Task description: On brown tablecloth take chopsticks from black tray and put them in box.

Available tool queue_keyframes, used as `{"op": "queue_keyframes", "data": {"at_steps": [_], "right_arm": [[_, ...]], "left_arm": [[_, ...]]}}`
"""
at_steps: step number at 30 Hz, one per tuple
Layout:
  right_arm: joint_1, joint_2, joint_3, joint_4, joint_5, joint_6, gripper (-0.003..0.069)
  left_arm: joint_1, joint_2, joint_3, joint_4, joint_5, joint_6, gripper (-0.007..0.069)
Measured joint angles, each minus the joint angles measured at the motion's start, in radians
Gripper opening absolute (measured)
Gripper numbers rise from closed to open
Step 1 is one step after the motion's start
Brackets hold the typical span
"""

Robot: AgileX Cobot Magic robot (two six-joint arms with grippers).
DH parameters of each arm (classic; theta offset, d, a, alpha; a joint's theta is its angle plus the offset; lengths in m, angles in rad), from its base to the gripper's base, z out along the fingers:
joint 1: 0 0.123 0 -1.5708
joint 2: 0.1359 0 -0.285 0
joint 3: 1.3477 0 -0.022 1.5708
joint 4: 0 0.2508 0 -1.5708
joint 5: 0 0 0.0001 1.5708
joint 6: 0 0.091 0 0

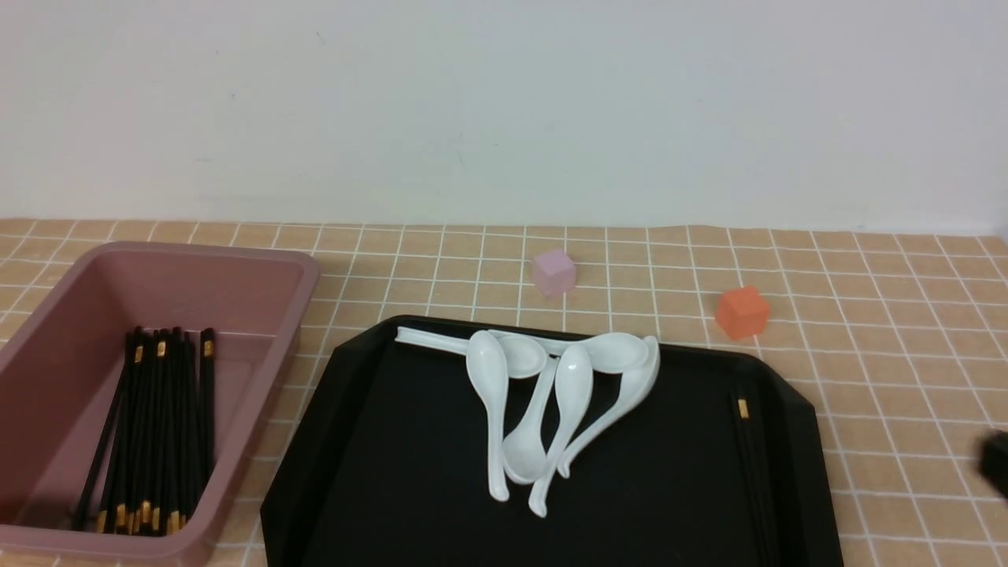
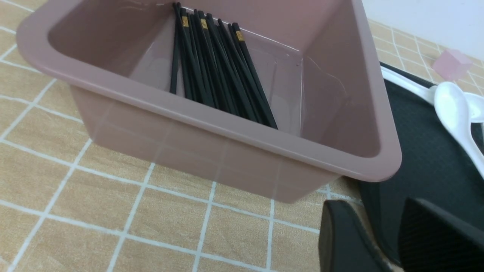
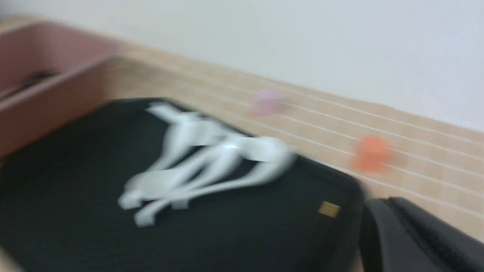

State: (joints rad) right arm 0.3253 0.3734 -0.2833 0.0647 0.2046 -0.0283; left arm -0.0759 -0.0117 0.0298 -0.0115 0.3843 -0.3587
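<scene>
There was the box, far left on the brown tablecloth, with a thick bundle of chopsticks lying lengthwise inside, far ends propped on the far wall. Just to its right sat the black tray, and on the tray's right side lay a stray chopstick, black on black, given away by its gold band; whether a second lay alongside, I could not tell. A heap of white spoons lay crossed over one another at the tray's middle, toward the far rim. Beyond the tray, on the cloth, stood a pink cube and, off to its right, an orange cube.

The left pincer showed in its wrist view only: two dark fingers parted, a clear gap between them, nothing held, hanging by the box's near corner where cloth met tray. The right pincer was a dark smear at the front view's right edge, beyond the tray's right rim; its own camera was badly blurred and showed one finger alone, so open or closed, I could not tell.
</scene>
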Motion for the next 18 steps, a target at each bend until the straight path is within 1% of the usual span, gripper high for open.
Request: {"op": "queue_keyframes", "data": {"at_steps": [2, 6, 9, 11, 13, 16, 18], "right_arm": [[-0.101, -0.088, 0.06, -0.011, 0.0, 0.019, 0.002], [-0.265, -0.252, 0.17, -0.025, 0.0, 0.028, 0.0023], [-0.347, -0.345, 0.247, -0.026, 0.001, 0.028, 0.0026], [-0.374, -0.377, 0.293, -0.021, 0.007, 0.028, 0.0029], [-0.38, -0.382, 0.308, -0.009, 0.03, 0.028, 0.0031], [-0.371, -0.382, 0.308, 0.0, 0.067, 0.028, 0.0034], [-0.348, -0.382, 0.308, 0.001, 0.1, 0.028, 0.0036]], "left_arm": [[0.0, 0.0, 0.0, 0.0, 0.0, 0.0, 0.0239], [0.0, 0.0, 0.0, 0.0, 0.0, 0.0, 0.0239], [0.0, 0.0, 0.0, 0.0, 0.0, 0.0, 0.0239], [0.0, 0.0, 0.0, 0.0, 0.0, 0.0, 0.0239], [0.0, 0.0, 0.0, 0.0, 0.0, 0.0, 0.0239], [0.0, 0.0, 0.0, 0.0, 0.0, 0.0, 0.0239], [0.0, 0.0, 0.0, 0.0, 0.0, 0.0, 0.0239]]}}
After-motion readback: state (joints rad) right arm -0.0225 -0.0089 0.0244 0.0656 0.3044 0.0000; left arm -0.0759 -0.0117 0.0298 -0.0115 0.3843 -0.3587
